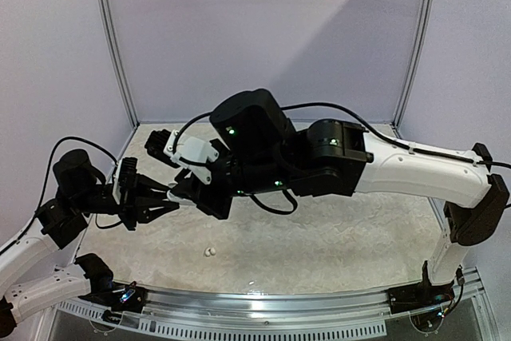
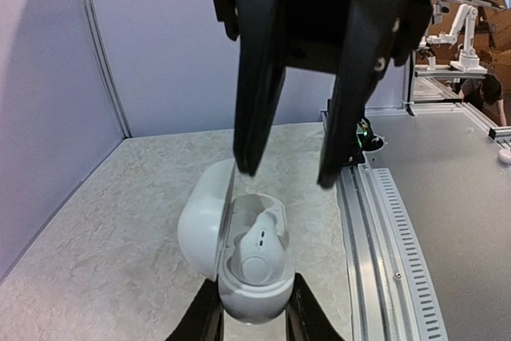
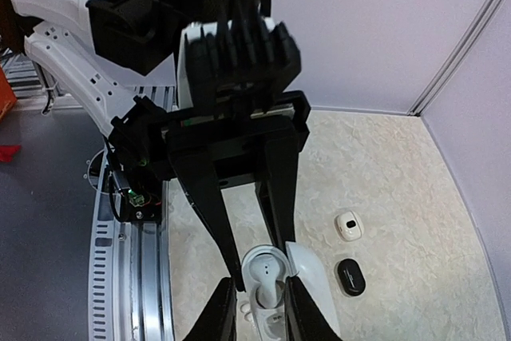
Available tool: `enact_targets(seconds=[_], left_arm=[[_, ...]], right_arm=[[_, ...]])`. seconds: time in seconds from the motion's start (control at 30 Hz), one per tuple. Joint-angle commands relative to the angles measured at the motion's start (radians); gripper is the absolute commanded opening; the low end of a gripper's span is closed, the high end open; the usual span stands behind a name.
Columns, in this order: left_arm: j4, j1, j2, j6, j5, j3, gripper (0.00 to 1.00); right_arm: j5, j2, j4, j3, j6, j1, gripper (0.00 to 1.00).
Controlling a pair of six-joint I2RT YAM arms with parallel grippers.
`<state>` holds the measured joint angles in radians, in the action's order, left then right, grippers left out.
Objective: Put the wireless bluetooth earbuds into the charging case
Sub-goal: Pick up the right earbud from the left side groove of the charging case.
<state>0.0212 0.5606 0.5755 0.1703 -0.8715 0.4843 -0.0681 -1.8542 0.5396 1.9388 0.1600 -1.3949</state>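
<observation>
Left hand: The left hand (image 2: pixel 254 283), at the bottom of its own wrist view, is clamped on the base of the white charging case (image 2: pixel 247 303), one finger on each side.
Case: It appears to be held off the surface (image 1: pixel 319 237), mouth up, with the lid (image 2: pixel 200 229) swung open toward the left of the frame.
Seated earbud: One white seated earbud (image 2: pixel 257 265) sits in the well nearest the bottom of the frame. Whether the well above it is filled cannot be told.
Right hand: The right hand (image 2: pixel 289 175) hangs just above the case in the upper centre, fingers spread and nothing between them.
Alignment: The hinge runs up the frame, and the right hand's fingers straddle the mouth from left to right.
Loose earbuds: What look like two loose white earbuds (image 1: pixel 210 252) lie together at the lower centre of the overhead view, below both hands.
Key relation: The buds lie toward the bottom edge from the hands, nearer the right hand, which is also the free one. The fetch likely falls to it. Their long axis is too small to read.
Also present: A small white case (image 3: pixel 348 225) and a black case (image 3: pixel 349 277) rest on the surface right of centre in the right wrist view.
</observation>
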Motion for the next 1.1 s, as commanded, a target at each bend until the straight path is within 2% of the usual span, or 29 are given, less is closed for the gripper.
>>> enact_targets(seconds=[0.0, 0.1, 0.57, 0.97, 1.07], left_arm=[[0.013, 0.018, 0.002, -0.003, 0.020, 0.022, 0.00], [0.013, 0.019, 0.001, -0.001, 0.021, 0.023, 0.00], [0.031, 0.032, 0.009, 0.044, 0.013, 0.032, 0.00], [0.029, 0.042, 0.007, 0.041, 0.015, 0.034, 0.00], [0.029, 0.042, 0.007, 0.041, 0.017, 0.034, 0.00]], right_arm=[[0.028, -0.026, 0.038, 0.032, 0.030, -0.003, 0.19], [0.019, -0.026, 0.045, 0.026, 0.035, -0.002, 0.17], [-0.031, -0.049, 0.048, 0.021, 0.051, -0.001, 0.20], [-0.035, -0.068, 0.074, 0.028, 0.060, -0.002, 0.12], [-0.033, -0.071, 0.082, 0.029, 0.061, -0.002, 0.04]])
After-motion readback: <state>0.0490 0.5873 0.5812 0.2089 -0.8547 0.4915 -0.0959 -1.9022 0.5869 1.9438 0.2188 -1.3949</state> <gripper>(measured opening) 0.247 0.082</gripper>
